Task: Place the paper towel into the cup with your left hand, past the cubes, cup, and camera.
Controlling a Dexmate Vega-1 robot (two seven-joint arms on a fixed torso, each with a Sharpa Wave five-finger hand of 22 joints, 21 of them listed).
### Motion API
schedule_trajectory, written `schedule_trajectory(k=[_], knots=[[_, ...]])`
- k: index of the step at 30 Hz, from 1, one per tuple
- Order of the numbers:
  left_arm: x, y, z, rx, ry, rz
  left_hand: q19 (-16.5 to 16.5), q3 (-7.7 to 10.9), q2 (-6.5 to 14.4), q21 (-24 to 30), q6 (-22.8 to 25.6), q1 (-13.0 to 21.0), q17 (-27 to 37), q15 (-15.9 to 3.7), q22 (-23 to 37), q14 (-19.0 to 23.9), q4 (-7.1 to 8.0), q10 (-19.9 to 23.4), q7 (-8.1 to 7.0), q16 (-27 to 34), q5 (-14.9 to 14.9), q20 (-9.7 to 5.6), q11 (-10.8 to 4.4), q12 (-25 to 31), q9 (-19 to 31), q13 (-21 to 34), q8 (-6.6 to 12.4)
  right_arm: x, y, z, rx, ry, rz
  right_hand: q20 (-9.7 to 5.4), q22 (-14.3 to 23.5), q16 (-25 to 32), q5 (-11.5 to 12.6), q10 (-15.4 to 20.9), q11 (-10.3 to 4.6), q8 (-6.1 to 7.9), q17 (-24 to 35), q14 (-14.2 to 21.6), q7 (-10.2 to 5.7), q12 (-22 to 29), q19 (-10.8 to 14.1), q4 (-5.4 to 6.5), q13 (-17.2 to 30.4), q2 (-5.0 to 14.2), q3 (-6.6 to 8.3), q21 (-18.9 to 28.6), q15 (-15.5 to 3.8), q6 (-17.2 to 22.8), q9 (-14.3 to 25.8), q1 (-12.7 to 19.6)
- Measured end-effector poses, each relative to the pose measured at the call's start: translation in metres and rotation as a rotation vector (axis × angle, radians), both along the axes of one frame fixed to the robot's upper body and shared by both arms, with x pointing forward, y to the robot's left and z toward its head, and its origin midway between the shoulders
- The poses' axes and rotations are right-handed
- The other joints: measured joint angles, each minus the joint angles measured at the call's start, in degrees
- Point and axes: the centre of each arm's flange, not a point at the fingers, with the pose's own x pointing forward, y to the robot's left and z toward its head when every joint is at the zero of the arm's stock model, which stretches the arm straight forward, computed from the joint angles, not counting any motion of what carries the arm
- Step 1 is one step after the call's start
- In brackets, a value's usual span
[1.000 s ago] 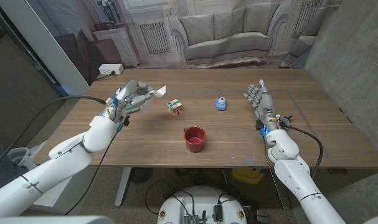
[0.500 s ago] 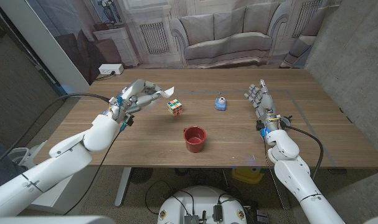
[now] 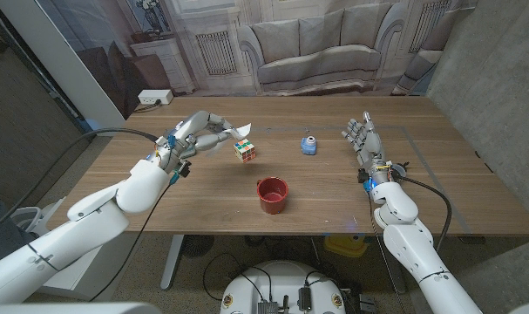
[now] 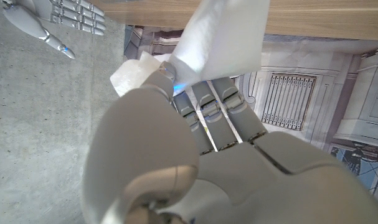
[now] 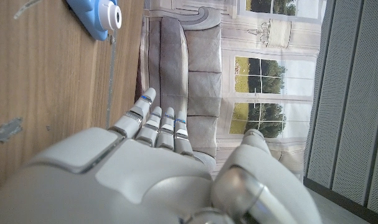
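Pinching paper towel [image 3: 239, 129] in left hand [image 3: 197, 134], raised to clear Rubik's cube [image 3: 244, 151] toward red cup [image 3: 272, 194]; right hand [image 3: 363, 139] idle, holding nothing, fingers extended.

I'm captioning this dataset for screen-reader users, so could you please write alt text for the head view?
The robot's left hand holds a white paper towel above a wooden table, next to a colourful cube. A red cup stands nearer the robot, a small blue camera lies further back, and the right hand waits at the right, fingers extended.
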Motion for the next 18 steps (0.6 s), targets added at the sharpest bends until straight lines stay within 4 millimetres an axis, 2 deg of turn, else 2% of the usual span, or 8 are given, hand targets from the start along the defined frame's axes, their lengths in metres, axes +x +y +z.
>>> schedule_trajectory(k=[2,18], knots=[[0.0,-0.002,0.0,0.009,0.003,-0.011,-0.4,0.0,0.0,-0.4,0.0,0.0,0.0,-0.07,0.0,-0.2,0.0,0.1,0.01,0.0,0.0,0.39,0.1,0.0,0.0,-0.2,-0.45,0.0,0.0,-0.001,0.001,0.001,-0.001,0.0,0.0,0.0,0.0,0.0,0.0,0.0,0.0,0.0,0.0,0.0,0.0,0.0,0.0,0.0,0.0,0.0,0.0,0.0,0.0,0.0],[-0.003,-0.019,-0.003,0.07,0.009,-0.059,-1.3,-0.01,-0.1,-0.8,0.5,-0.1,0.0,0.24,0.0,-1.1,-0.01,0.1,0.11,0.0,0.0,0.28,0.1,0.0,0.0,-0.2,-0.45,-0.003,-0.001,-0.001,0.006,-0.002,-0.008,0.21,0.0,0.0,0.0,0.3,0.32,0.0,0.0,0.0,0.0,0.0,0.2,0.0,0.0,0.16,0.0,0.0,0.0,0.0,0.0,0.2]])
